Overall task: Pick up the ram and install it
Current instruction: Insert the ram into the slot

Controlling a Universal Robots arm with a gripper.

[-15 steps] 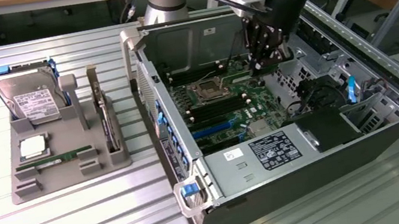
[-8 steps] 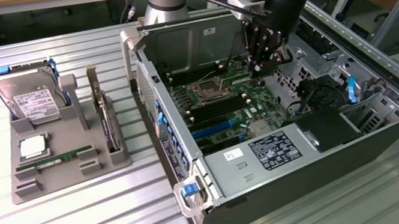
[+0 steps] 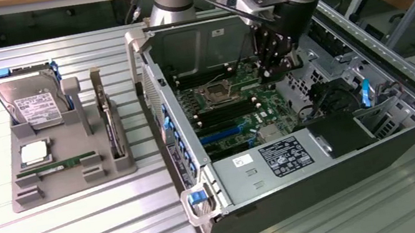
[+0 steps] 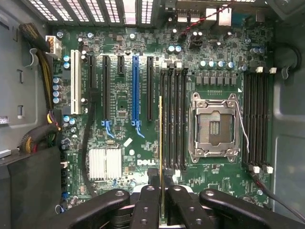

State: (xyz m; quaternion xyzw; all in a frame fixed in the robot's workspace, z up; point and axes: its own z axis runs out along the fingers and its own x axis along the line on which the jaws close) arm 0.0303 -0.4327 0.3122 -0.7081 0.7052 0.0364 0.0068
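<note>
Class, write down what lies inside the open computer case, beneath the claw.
A green motherboard: empty processor socket, black memory slots, a silver heatsink. The claw holds the ram edge-on by those slots; its fingers hide the board's edge below them.

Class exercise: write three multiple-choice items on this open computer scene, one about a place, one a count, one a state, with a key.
1. Relative to the case, where is the ram that the tool holds? A beside it; B inside it, above the motherboard; C beneath it.
2. How many ram sticks lie on the grey tray? A none; B one; C three.
3. The processor socket is: A empty; B filled; C under a cooler.
Key: B, the wrist view shows the ram over the motherboard; B, one green stick lies there; A, bare contacts show.
</note>
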